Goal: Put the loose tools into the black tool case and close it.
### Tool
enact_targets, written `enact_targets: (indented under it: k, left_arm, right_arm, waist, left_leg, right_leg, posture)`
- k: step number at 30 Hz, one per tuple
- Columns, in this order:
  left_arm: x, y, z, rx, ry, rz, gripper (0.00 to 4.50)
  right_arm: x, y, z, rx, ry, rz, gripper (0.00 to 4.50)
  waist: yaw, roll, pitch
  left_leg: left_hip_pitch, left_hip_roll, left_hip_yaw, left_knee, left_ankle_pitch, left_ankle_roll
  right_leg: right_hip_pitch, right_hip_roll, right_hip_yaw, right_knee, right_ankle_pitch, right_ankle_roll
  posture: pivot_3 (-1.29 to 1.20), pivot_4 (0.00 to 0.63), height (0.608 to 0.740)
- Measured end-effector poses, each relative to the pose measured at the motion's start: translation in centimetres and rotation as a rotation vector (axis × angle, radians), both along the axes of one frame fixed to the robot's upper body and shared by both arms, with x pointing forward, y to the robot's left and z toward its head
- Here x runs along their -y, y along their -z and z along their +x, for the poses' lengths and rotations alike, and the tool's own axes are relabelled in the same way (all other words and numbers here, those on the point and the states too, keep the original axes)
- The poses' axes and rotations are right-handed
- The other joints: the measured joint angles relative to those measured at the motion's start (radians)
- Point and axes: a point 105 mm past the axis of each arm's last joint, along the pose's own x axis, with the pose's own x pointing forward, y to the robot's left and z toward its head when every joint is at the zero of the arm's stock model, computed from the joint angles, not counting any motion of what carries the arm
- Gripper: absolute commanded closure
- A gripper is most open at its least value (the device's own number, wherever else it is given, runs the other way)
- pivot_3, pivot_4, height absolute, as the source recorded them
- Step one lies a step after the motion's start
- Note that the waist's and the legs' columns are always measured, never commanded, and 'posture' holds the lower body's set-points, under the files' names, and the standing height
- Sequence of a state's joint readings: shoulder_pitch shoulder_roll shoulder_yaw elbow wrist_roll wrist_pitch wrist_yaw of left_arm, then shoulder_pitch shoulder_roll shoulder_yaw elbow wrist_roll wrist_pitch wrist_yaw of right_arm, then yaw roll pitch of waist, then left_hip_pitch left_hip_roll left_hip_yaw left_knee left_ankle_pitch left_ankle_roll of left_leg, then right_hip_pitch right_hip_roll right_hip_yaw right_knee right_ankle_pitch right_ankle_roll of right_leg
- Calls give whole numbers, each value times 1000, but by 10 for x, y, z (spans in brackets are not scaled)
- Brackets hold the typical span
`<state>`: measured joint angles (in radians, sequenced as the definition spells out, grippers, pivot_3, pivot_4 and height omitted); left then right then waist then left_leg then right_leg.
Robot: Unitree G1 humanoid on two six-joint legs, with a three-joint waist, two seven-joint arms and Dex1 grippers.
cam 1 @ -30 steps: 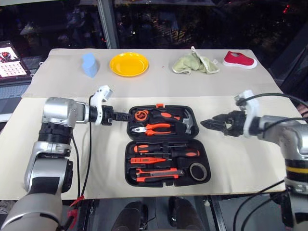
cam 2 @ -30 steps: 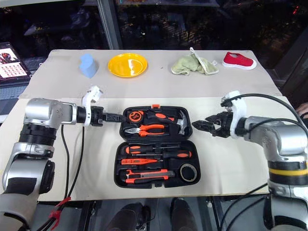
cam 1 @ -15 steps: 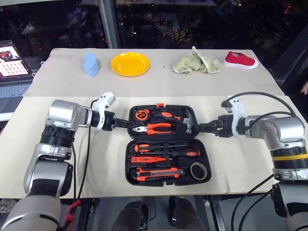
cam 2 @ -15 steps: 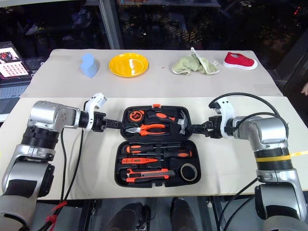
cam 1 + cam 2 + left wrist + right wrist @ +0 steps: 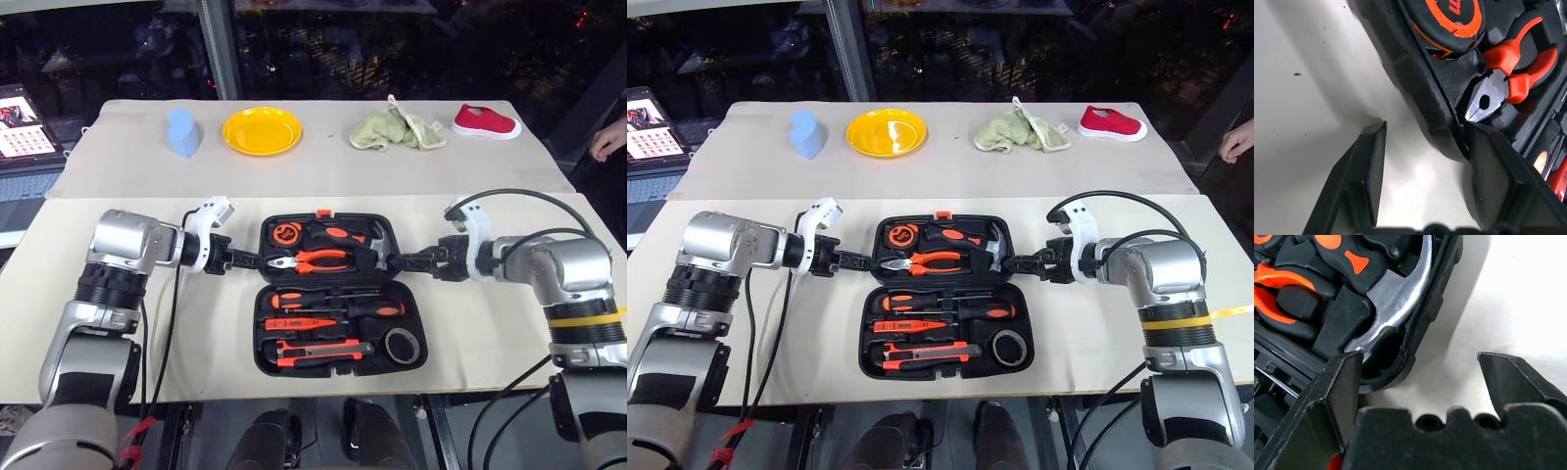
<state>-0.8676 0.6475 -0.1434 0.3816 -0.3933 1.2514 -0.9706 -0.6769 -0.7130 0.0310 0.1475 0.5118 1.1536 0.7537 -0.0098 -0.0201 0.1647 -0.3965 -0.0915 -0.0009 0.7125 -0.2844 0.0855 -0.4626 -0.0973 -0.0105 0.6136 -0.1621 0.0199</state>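
We are cataloguing around the black tool case (image 5: 338, 294), lying open and flat on the table (image 5: 490, 186). Inside it we are seeing two screwdrivers (image 5: 338, 302), tester pen (image 5: 304, 323), utility knife (image 5: 318, 352) and tape roll (image 5: 403, 345), all seated in its near half. Left gripper (image 5: 250, 260): we are finding its fingers parted, straddling the case's left rim. Right gripper (image 5: 397, 262): fingers spread, straddling the right rim beside the hammer (image 5: 1396, 308).

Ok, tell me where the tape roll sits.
In the left eye view the tape roll lies in the tool case's near-right corner recess, right of the utility knife.
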Motion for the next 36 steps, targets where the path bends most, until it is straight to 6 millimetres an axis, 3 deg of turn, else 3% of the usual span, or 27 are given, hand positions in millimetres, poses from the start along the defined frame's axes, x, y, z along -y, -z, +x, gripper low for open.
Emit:
enact_targets:
  k: [4, 9, 10, 24, 31, 36]
  left_arm:
    - [5, -2, 3, 0, 4, -19, 4369]
    - [3, -1, 4, -1, -5, -13, 4500]
    - [3, -1, 4, -1, -5, -13, 4500]
    - [6, -1, 1, 22, 16, -17, 4500]
    - [14, -2, 4, 178, 13, -93, 4500]
    - [23, -24, 16, 375, -46, -148, 4500]
  right_arm:
    - [-6, 1, 0, -2, -12, 14, 2624]
    - [-7, 0, -1, -1, -18, 14, 4305]
    - [-7, 0, -1, -3, -18, 14, 4419]
    - [-7, -1, -6, 10, 0, 37, 4419]
    - [-5, -8, -9, 109, 35, 56, 4419]
    - [-1, -30, 8, 323, 112, 16, 4419]
  waist:
    - [-1, 0, 0]
    - [-1, 1, 0]
    - [-1, 1, 0]
    - [0, 1, 0]
    - [10, 1, 0]
    - [16, 1, 0]
  left_leg:
    - [4, 0, 0, 0, 0, -1]
    - [7, 0, 0, 0, 1, -2]
    - [7, 0, 0, 0, 1, -2]
    - [6, 0, 0, -1, 1, -2]
    - [5, 0, 0, -1, 1, -3]
    - [0, 0, 0, 0, 2, -3]
  right_leg:
    - [4, 0, 0, 0, 0, 0]
    - [5, 0, 1, 2, 0, -1]
    - [5, 0, 2, 2, 0, -1]
    - [5, -1, 3, 1, 0, -1]
    - [4, -1, 2, 0, 1, -1]
    - [-1, -1, 1, 0, 2, -1]
  posture:
    - [0, 150, 740]
    - [0, 150, 740]
    - [0, 150, 740]
    - [0, 150, 740]
    - [0, 150, 740]
    - [0, 150, 740]
